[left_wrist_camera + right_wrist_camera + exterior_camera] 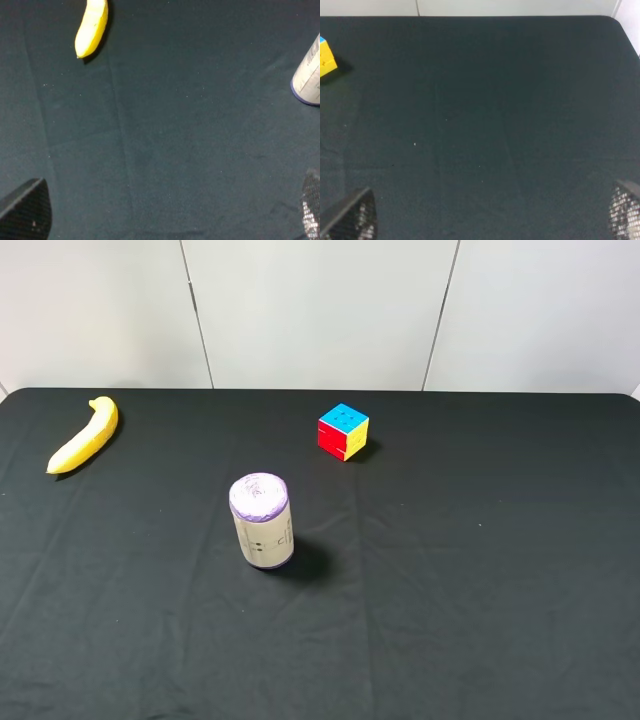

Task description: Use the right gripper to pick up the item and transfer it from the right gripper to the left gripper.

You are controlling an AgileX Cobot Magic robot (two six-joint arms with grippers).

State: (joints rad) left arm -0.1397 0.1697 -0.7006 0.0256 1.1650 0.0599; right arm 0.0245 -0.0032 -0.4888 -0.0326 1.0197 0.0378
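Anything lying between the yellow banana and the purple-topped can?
No. In the exterior high view only bare black cloth separates the curved yellow banana from the purple-topped cylindrical can.

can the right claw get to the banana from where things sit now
Probably, but it is a long reach. The banana lies bare at the table's far left, nothing on or against it. The can and cube stand well apart from it. The right claw is open over empty cloth.

Left hand [165,212] fingers spread wide, empty; right hand [490,212] likewise, apparently raised above surface.
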